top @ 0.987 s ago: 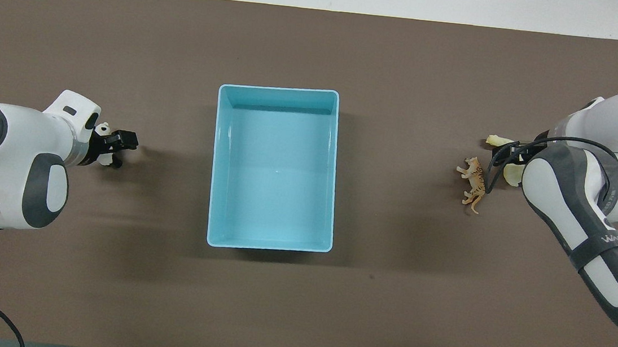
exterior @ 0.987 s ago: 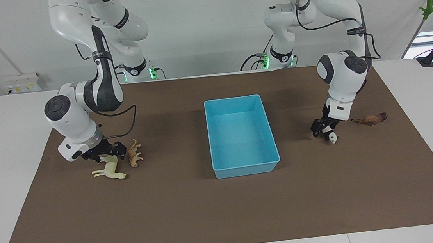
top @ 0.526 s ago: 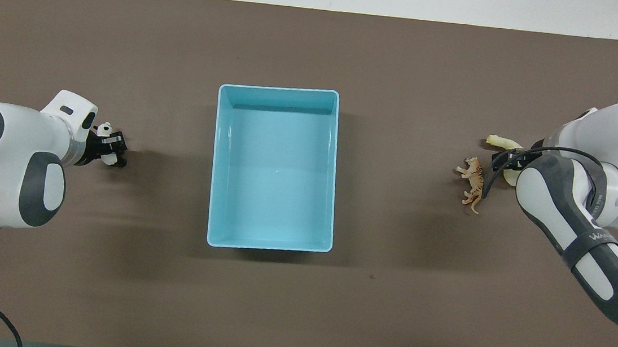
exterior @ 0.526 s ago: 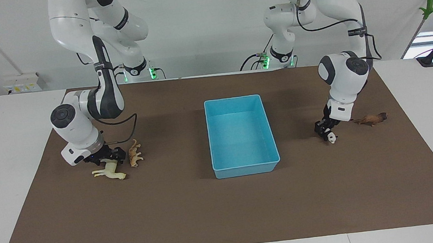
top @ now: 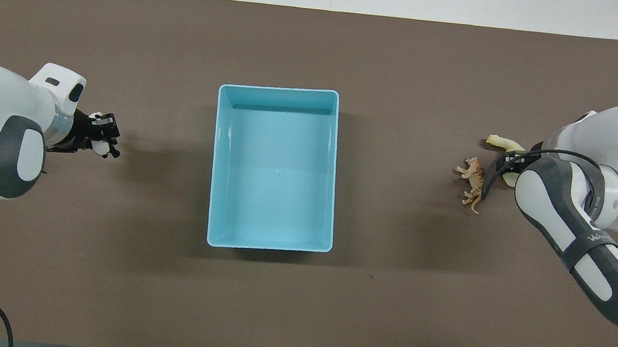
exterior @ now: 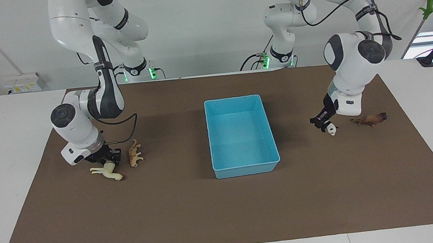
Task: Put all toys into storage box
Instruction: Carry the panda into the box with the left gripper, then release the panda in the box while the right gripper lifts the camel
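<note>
The light blue storage box [exterior: 244,170] [top: 268,246] stands empty in the middle of the mat. My left gripper [exterior: 323,122] [top: 100,132] is shut on the black-and-white panda [exterior: 332,129] [top: 100,146], which hangs well above the mat at the left arm's end. The brown lion [exterior: 371,119] lies beside it, farther from the box; the arm hides it in the overhead view. At the right arm's end, my right gripper [exterior: 107,159] [top: 510,160] is down on the cream-yellow horse [exterior: 107,173] [top: 500,140], fingers closed on its back. The tan spotted cat [exterior: 134,153] [top: 474,181] lies beside it, toward the box.
A brown mat [exterior: 193,217] covers most of the white table [exterior: 1,128]. A black cable [exterior: 129,127] loops from the right wrist above the cat. A green-tipped pole [exterior: 424,13] leans off the table at the left arm's end.
My left gripper closed on the panda and has lifted it off the mat. My right gripper, open over the horse before, has now closed on it; the horse shifted slightly.
</note>
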Robot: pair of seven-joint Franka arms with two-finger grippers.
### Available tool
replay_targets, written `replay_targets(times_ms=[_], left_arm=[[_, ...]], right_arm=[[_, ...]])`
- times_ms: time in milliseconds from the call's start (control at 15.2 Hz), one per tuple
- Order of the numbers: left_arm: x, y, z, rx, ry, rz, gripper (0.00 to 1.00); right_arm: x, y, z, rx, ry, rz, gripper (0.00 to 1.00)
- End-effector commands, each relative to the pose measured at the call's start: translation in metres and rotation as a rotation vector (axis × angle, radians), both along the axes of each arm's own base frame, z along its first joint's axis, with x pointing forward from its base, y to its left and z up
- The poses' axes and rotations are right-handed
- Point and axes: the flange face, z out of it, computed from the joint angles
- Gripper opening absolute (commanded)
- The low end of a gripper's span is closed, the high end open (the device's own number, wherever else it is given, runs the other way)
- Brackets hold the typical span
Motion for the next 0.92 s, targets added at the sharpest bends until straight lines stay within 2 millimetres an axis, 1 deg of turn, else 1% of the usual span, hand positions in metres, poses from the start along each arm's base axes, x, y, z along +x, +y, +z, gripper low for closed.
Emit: replay_targets(times_ms=[0, 66, 132, 197, 263, 329, 395, 461, 526, 724, 789, 855], left_arm=[[-0.017, -0.087, 0.011, -0.019, 0.013, 0.095, 0.0], [-0.032, -0.118, 0.009, -0.018, 0.014, 0.102, 0.0], [-0.05, -0.143, 0.001, -0.009, 0.028, 0.088, 0.0], [-0.068, -0.162, -0.003, -0.007, 0.032, 0.067, 0.0], [-0.084, -0.176, -0.011, -0.01, 0.024, 0.066, 0.0], [-0.096, -0.184, -0.021, -0.019, 0.008, 0.076, 0.0], [-0.106, -0.194, -0.038, -0.023, -0.001, 0.074, 0.0], [-0.115, -0.198, -0.057, -0.026, -0.01, 0.066, 0.0], [-0.12, -0.196, -0.069, -0.029, -0.02, 0.066, 0.0], [-0.123, -0.192, -0.08, -0.028, -0.02, 0.064, 0.0], [-0.124, -0.191, -0.084, -0.029, -0.025, 0.063, 0.0], [-0.124, -0.191, -0.084, -0.031, -0.029, 0.064, 0.1]], right_arm=[[0.012, -0.004, 0.031, -0.012, -0.004, -0.015, 0.0], [0.018, -0.003, 0.045, -0.013, 0.006, -0.015, 0.0], [0.022, 0.0, 0.056, -0.014, 0.011, -0.014, 0.0], [0.025, 0.001, 0.062, -0.015, 0.011, -0.012, 0.0], [0.025, 0.002, 0.063, -0.015, 0.009, -0.011, 0.0], [0.025, 0.002, 0.063, -0.015, 0.006, -0.01, 0.0], [0.024, 0.003, 0.062, -0.015, 0.006, -0.01, 0.0], [0.025, 0.002, 0.063, -0.015, 0.006, -0.01, 0.0], [0.025, 0.004, 0.063, -0.014, 0.008, -0.011, 0.0], [0.026, 0.012, 0.065, -0.013, 0.006, -0.014, 0.0], [0.027, 0.012, 0.067, -0.013, 0.006, -0.019, 0.0], [0.027, 0.012, 0.07, -0.014, 0.007, -0.019, 0.0]])
